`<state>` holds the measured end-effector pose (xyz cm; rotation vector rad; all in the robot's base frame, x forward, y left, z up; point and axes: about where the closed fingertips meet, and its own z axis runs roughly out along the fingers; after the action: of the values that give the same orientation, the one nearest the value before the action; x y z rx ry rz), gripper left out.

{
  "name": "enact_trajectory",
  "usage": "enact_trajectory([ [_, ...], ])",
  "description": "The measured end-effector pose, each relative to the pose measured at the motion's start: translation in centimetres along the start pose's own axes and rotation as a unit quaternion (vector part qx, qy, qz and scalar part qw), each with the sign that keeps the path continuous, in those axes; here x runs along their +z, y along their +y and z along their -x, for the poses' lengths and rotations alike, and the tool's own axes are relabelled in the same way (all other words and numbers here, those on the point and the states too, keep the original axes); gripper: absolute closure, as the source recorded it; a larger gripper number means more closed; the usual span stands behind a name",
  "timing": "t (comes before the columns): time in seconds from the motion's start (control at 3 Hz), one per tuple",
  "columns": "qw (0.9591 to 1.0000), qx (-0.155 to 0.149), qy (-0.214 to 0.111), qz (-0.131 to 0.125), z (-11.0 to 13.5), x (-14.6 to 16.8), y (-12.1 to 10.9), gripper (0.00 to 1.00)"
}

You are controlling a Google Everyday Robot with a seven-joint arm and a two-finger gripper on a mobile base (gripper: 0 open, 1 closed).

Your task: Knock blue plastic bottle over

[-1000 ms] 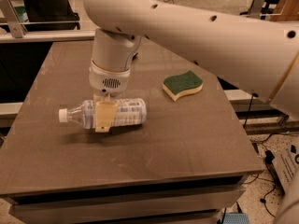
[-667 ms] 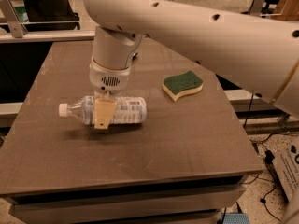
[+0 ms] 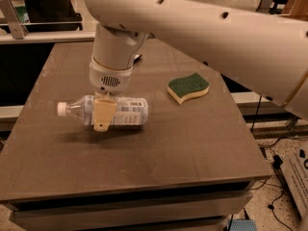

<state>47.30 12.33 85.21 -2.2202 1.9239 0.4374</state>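
A robot's end effector [image 3: 103, 120] was letting go of the blue plastic bottle [image 3: 127, 112] on its side at the left half of a dark brown counter [image 3: 163, 153]. One tan finger [image 3: 103, 115] crossed the front of the bottle's middle, opening away from it; the other finger was hidden behind. The bottle lay horizontal, with its white cap [image 3: 61, 109] pointing toward the counter's left edge and its printed label facing the camera. A soft shadow fell on the counter below it, and whether the bottle touched the surface could not be told.

A green sponge [image 3: 188, 87] with a yellow underside lay flat toward the right rear of the counter, well apart from the bottle. The robot's thick white arm [image 3: 207, 30] reached in from the upper right and filled the top of the view, its round wrist directly above the bottle.

The counter's matte top showed faint scuffs, and a dark recess ran beneath its front edge. Behind it ran a pale rail [image 3: 43, 36] with a metal bracket [image 3: 13, 18]. At the right, black cables [image 3: 275, 163] trailed over a speckled floor [image 3: 269, 201].
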Motion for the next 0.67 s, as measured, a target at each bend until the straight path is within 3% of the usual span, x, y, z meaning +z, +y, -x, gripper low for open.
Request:
enact_trajectory([
  [0.33,1.0,-0.003,-0.003,-0.005,0.62,-0.21,-0.1,0.0],
  [0.67,1.0,-0.003,-0.004,-0.007,0.75,-0.28,-0.1,0.0],
])
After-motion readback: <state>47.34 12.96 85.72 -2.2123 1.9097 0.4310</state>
